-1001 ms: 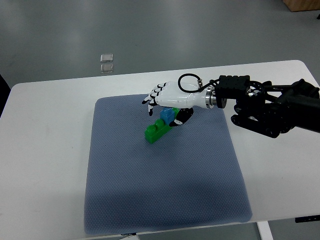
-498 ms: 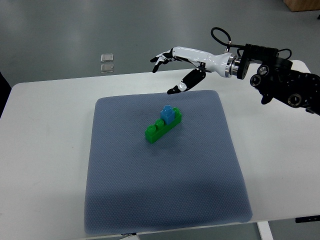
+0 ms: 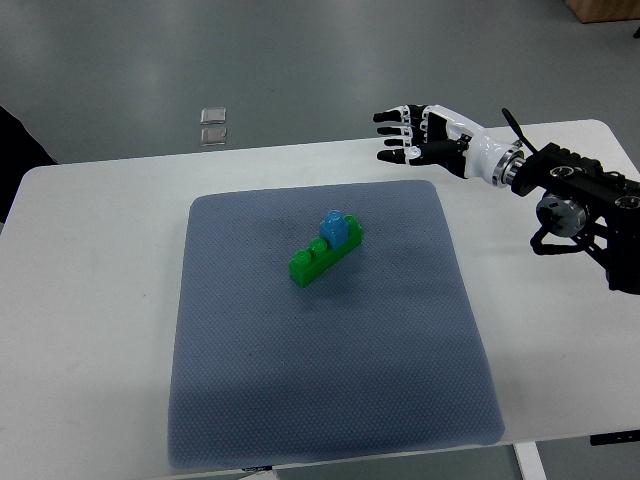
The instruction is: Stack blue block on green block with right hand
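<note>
Hovering open-fingered and empty at two o'clock, right robot hand (image 3: 410, 136); blue block (image 3: 334, 228) seated on green block (image 3: 324, 254). Risk: a careless sweep back across toppling the stack.

- The right arm (image 3: 585, 205) behind the fingers (image 3: 398, 135) runs off the picture's right edge.
- Two small clear items (image 3: 212, 125), well apart from the fingers, are too small to identify.
- The tabletop (image 3: 90, 300) is cut off below.
</note>
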Robot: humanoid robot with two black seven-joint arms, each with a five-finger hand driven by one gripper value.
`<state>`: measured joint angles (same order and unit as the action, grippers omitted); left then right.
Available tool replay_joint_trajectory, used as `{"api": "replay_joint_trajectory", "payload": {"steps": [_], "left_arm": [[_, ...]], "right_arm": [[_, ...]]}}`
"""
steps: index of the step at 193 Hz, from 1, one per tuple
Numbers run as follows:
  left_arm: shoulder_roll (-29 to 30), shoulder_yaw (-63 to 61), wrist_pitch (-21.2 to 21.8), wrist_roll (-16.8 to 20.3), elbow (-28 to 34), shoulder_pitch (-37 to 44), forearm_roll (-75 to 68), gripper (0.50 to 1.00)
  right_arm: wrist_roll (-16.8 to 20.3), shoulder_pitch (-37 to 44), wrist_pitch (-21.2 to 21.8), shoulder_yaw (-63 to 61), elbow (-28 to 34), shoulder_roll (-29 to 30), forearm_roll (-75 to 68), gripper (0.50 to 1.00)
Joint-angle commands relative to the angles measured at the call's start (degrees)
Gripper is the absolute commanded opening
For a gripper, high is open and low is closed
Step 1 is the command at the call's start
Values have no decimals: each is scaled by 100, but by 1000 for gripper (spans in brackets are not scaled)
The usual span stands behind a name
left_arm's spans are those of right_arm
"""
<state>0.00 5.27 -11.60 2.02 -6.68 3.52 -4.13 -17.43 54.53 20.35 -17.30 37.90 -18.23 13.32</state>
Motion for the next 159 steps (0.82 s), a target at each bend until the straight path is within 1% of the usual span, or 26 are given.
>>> {"api": "replay_joint_trajectory", "payload": {"steps": [1, 17, 32, 62, 67, 77, 127, 159], "left_arm": [[0, 0, -9, 0, 0, 0, 0, 1000], [0, 0, 0, 0, 0, 0, 0, 1000], [0, 0, 0, 0, 0, 0, 0, 1000], [0, 0, 0, 0, 0, 0, 0, 1000], [0, 0, 0, 0, 0, 0, 0, 1000], [0, 0, 0, 0, 0, 0, 0, 1000], [0, 0, 0, 0, 0, 0, 0, 1000], [0, 0, 0, 0, 0, 0, 0, 1000]], "right_arm": [[275, -135, 13, 7, -46, 3, -707, 901], [451, -214, 92, 16, -46, 12, -1094, 901], [495, -294, 118, 16, -46, 47, -1262, 901], [486, -373, 127, 25, -37, 65, -1279, 901], [478, -373, 101, 25, -37, 65, -1279, 917], [478, -382, 109, 33, -46, 65, -1270, 921], [478, -373, 127, 42, -37, 56, -1262, 921], [460, -382, 4, 33, -37, 65, -1288, 921]]}}
